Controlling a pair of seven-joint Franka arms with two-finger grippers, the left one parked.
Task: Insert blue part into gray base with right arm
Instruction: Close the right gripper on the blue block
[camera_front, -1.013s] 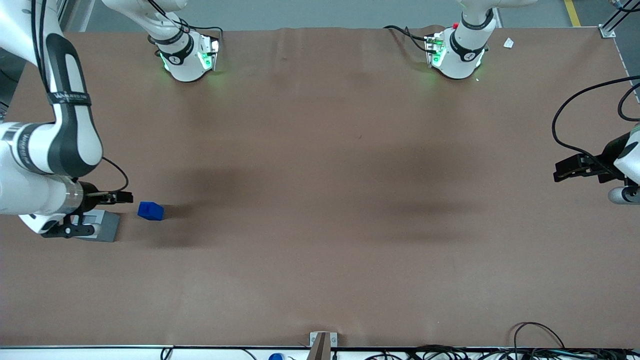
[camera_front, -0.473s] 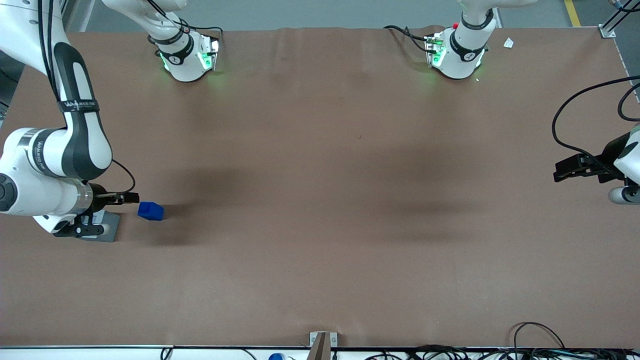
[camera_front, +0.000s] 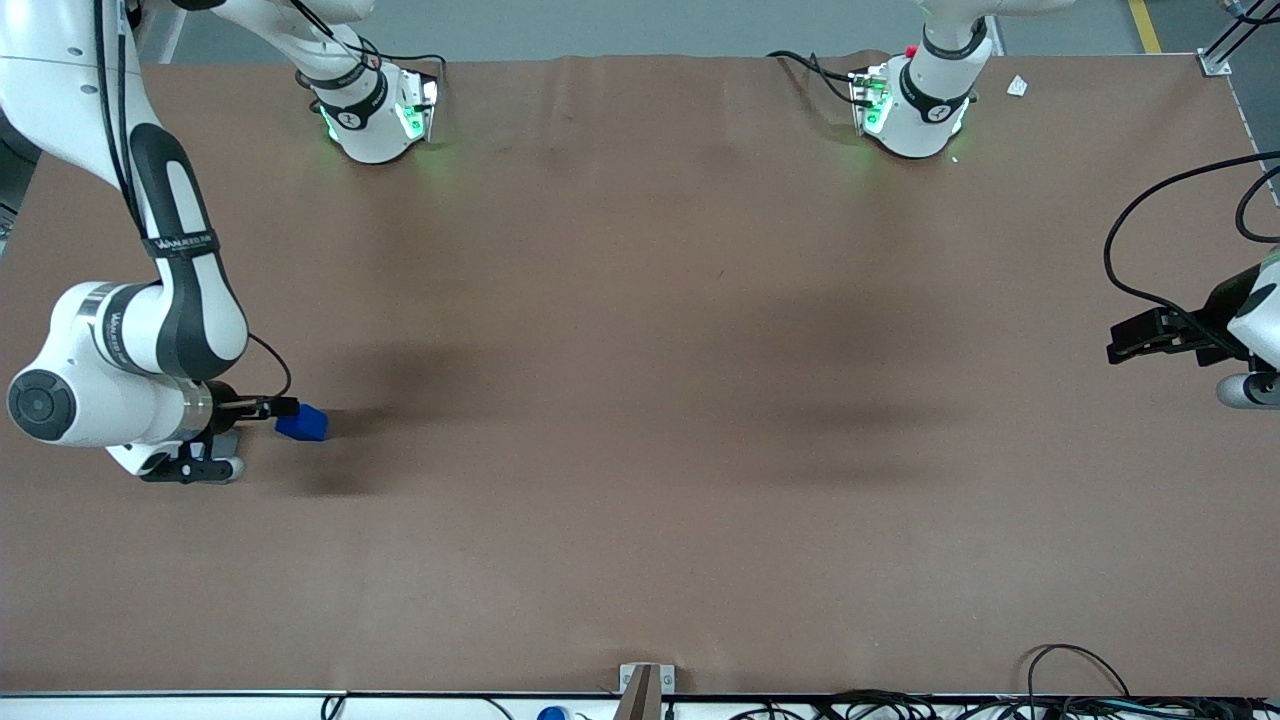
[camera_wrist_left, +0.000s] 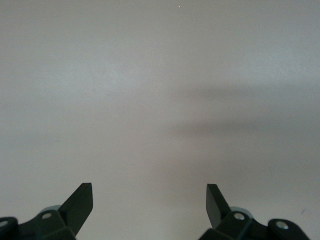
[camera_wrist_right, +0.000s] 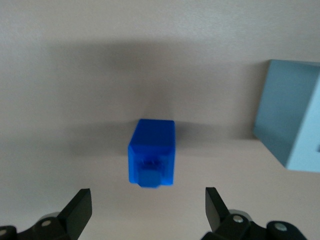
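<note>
The blue part (camera_front: 303, 423) lies on the brown table toward the working arm's end, its raised stub (camera_wrist_right: 150, 177) turned toward my wrist camera. The right arm (camera_front: 170, 290) reaches down beside it. My gripper (camera_wrist_right: 148, 197) hangs open above the table, close to the blue part (camera_wrist_right: 151, 150); its fingertips (camera_wrist_right: 82, 200) are spread wider than the part and short of it, with only bare table between them. The gray base (camera_wrist_right: 292, 125) stands beside the blue part, apart from it. In the front view my wrist covers nearly all of the base.
The two arm pedestals (camera_front: 375, 115) (camera_front: 915, 110) stand at the table's back edge. The parked arm's gripper (camera_front: 1150, 335) hangs at the other end of the table. Cables (camera_front: 1080, 690) and a small bracket (camera_front: 646, 685) lie along the front edge.
My wrist has moved over the gray base toward the blue part, and now hides most of the base in the front view. Neither the blue part nor the base has moved.
</note>
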